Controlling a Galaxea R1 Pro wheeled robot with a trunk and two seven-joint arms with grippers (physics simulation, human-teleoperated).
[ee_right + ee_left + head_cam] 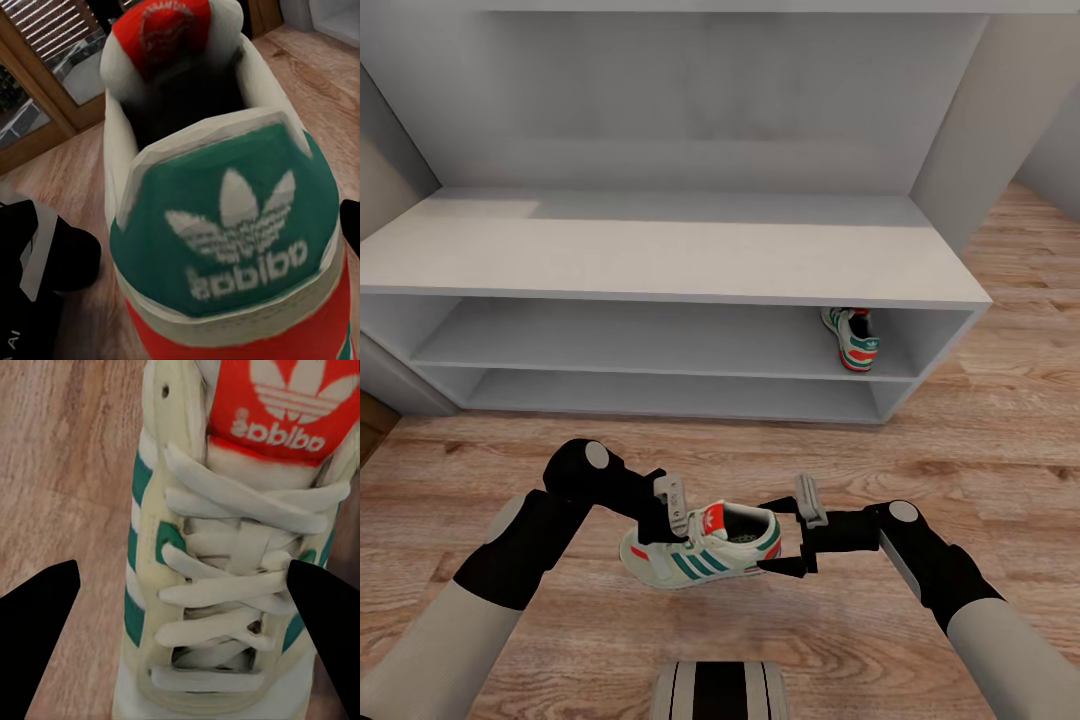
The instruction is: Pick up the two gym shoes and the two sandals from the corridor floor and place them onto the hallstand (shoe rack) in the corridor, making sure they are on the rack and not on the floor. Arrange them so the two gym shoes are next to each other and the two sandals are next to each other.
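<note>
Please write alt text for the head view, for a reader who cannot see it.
Both grippers, left and right, flank a gym shoe above the wood floor. Ahead, the grey-white hallstand has a second gym shoe on its upper shelf's right end.

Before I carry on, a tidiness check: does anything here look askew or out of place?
One gym shoe on the hallstand's upper shelf, far right, stands flat on its sole. The other sneaker sits between both grippers.
</note>
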